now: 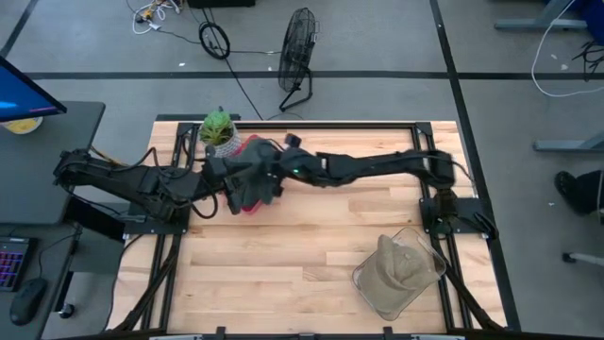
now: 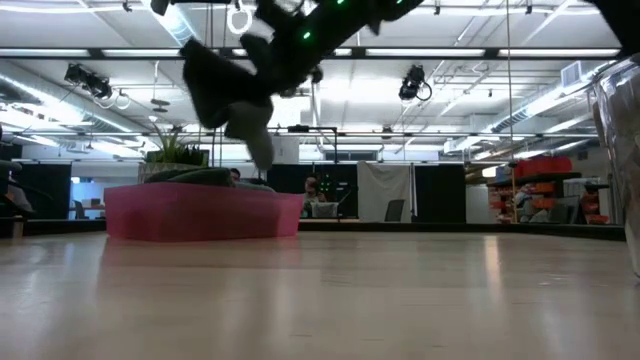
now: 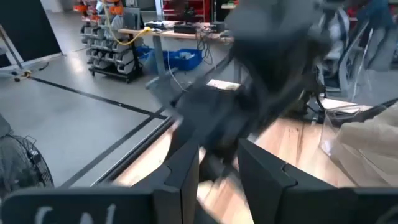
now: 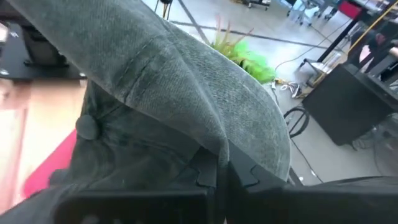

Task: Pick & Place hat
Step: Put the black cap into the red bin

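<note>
The right gripper's [image 4: 221, 171] fingers are pressed together on a fold of a dark grey cap [image 4: 174, 106], one of two hats in sight; its crown button and seams show close up in the right wrist view. In the high view that cap [image 1: 247, 186] hangs from the right gripper [image 1: 274, 179] above a pink bin [image 1: 253, 146] at the far left part of the bench [image 1: 283, 264], and the low view shows the cap [image 2: 230, 95] lifted clear above the bin [image 2: 200, 212], not touching it. The left gripper [image 1: 219, 170] sits just beside the cap; its two fingers [image 3: 186, 171] stand a little apart with the blurred dark right arm just beyond them, and whether they touch the cap cannot be told. The second hat, a beige cap [image 1: 396, 269], lies in a clear plastic container [image 1: 425, 247] at the bench's near right corner. One potted green plant [image 1: 218, 127] stands just beside the pink bin. One floor fan [image 1: 297, 52] stands beyond the bench. No writing can be read.
</note>
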Available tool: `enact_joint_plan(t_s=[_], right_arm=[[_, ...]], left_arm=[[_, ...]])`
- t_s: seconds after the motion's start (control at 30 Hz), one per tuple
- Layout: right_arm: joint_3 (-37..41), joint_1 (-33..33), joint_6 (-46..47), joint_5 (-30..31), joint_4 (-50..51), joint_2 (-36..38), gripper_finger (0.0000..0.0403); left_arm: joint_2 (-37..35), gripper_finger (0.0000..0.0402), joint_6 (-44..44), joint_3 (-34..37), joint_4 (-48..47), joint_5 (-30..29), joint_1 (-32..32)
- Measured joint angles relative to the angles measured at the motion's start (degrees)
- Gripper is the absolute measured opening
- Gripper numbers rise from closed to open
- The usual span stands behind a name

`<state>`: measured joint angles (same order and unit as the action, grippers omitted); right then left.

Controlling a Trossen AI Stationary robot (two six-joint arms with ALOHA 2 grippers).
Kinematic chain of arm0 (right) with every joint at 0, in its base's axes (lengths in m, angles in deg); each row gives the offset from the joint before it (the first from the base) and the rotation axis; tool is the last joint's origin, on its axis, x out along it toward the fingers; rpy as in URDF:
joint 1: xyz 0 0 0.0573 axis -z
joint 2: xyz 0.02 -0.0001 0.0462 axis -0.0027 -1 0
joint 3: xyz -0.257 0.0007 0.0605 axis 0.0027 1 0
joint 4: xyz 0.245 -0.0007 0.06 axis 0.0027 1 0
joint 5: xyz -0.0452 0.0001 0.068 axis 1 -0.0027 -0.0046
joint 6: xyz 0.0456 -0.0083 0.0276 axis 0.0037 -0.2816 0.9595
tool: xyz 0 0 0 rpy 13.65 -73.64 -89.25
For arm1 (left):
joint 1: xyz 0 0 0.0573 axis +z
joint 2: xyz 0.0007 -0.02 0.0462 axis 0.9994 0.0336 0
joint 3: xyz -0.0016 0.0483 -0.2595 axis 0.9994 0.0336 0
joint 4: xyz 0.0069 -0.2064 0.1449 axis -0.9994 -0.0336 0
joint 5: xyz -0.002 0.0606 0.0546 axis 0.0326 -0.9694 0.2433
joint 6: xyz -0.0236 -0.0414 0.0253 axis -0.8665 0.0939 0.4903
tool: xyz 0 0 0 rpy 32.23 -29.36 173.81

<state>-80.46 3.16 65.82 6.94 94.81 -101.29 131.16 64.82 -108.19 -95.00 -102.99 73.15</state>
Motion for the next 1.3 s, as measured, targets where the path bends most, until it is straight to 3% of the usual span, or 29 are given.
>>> enact_joint_plan(t_s=[0.23, 0.53, 1.03, 1.3], right_arm=[[-6.81, 2.13, 1.25, -0.57, 1.03, -9.77, 0.0005], [-6.9, 4.27, 6.95, -2.1, 4.44, -13.07, 0.0014], [-6.76, 1.27, 7.17, -2.54, 13.25, -5.87, 0.0161], [-6.8, -5.32, 8.32, -1.71, 23.99, 5.15, 0.0176]], left_arm=[[0.0, 0.0115, 3.84, 0.0, 0.0, -0.32, -0.01], [0.02, 0.0115, 2.86, 0.0, -1.41, -0.39, 0.01], [0.29, 0.0115, -23.61, 0.0, -23.82, -8.74, 2.94], [7.6, 0.0115, -28.03, 0.5, -22.79, -8.6, 6.83]])
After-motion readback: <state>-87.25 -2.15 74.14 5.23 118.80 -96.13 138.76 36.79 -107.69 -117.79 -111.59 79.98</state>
